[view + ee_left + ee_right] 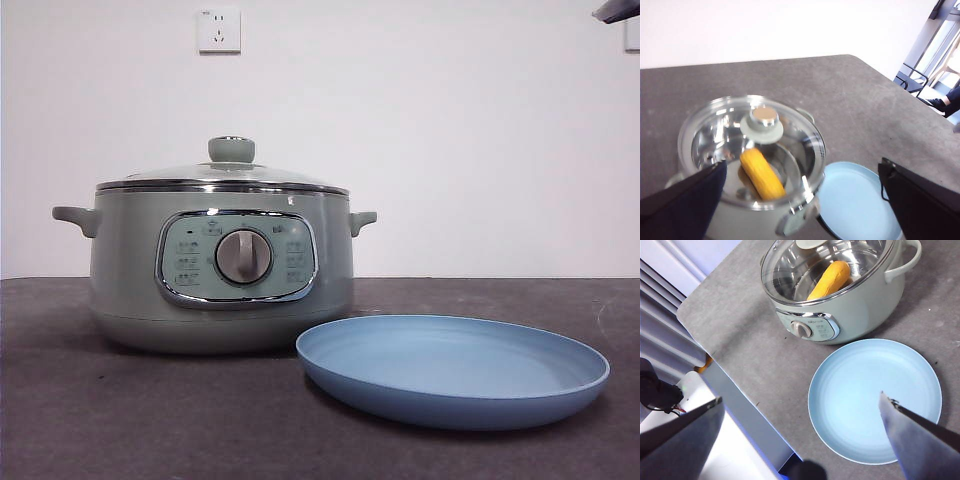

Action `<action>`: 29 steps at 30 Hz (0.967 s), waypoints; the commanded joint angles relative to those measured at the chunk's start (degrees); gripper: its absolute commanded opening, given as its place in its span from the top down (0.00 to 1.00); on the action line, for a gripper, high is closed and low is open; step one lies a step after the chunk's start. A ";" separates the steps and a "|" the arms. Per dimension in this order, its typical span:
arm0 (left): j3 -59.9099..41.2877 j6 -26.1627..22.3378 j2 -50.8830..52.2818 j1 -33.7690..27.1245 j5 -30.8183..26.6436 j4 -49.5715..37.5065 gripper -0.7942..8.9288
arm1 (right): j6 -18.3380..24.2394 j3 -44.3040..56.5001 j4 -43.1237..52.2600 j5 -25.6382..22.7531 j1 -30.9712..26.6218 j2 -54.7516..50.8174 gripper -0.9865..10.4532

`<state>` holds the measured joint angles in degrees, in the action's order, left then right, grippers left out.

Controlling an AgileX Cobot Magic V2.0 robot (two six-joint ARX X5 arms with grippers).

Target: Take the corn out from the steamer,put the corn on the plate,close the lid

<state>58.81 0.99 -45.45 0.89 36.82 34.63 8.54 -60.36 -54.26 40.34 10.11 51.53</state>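
The pale green steamer (pixel 222 265) stands on the dark table with its glass lid (pixel 222 172) shut on it. The lid also shows in the left wrist view (pixel 720 130) and the right wrist view (pixel 790 270). The yellow corn (pixel 762 174) lies inside the pot under the glass, and it also shows in the right wrist view (pixel 829 280). The light-blue plate (pixel 455 368) lies empty to the right of the pot, in front of it. My left gripper (pixel 800 200) is open high up, clear of the pot. My right gripper (pixel 800 435) is open high up to the right of the plate (pixel 875 400).
A wall socket (pixel 219 30) sits on the white wall behind the pot. The table's front edge (pixel 740 390) runs close to the plate and pot. A black arm tip (pixel 615 10) shows at the top right corner.
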 commanded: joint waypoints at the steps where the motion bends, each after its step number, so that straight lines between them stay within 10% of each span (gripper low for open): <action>1: 3.58 -2.34 -5.70 2.25 -2.03 -0.35 0.30 | -0.26 -0.07 0.11 0.04 0.13 0.00 0.36; 13: 13.25 -7.30 -29.14 14.88 -15.74 -11.19 0.30 | -0.61 -0.07 0.09 0.00 0.13 0.00 0.36; 29: 13.25 -8.92 -46.40 19.28 -20.33 -21.38 0.30 | -0.79 -0.04 -0.44 -0.20 0.13 0.00 0.36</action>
<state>72.07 -7.09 -91.42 19.94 16.62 13.63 8.14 -60.36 -54.70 40.27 10.11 51.53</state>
